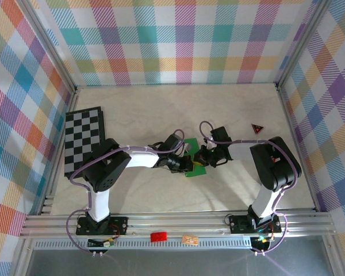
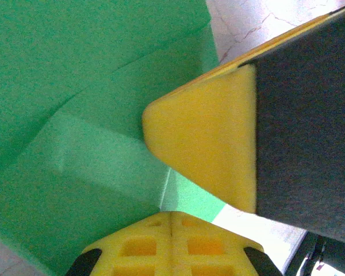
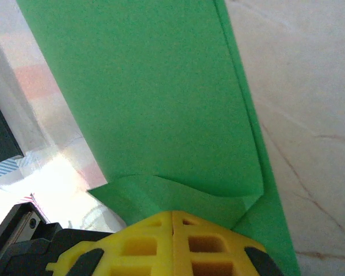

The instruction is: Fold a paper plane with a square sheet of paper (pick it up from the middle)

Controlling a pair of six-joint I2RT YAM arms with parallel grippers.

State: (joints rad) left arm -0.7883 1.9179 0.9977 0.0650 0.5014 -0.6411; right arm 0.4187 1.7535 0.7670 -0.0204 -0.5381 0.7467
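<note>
One green sheet (image 1: 194,171), one chessboard (image 1: 83,141), one red triangle (image 1: 257,128).

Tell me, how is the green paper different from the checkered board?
The green paper is plain bright green; the checkered board has black and white squares. The paper is folded and pinched by the left gripper and right gripper; the board lies flat and untouched off to the left. The paper looks smaller than the board. Both have straight edges.
</note>
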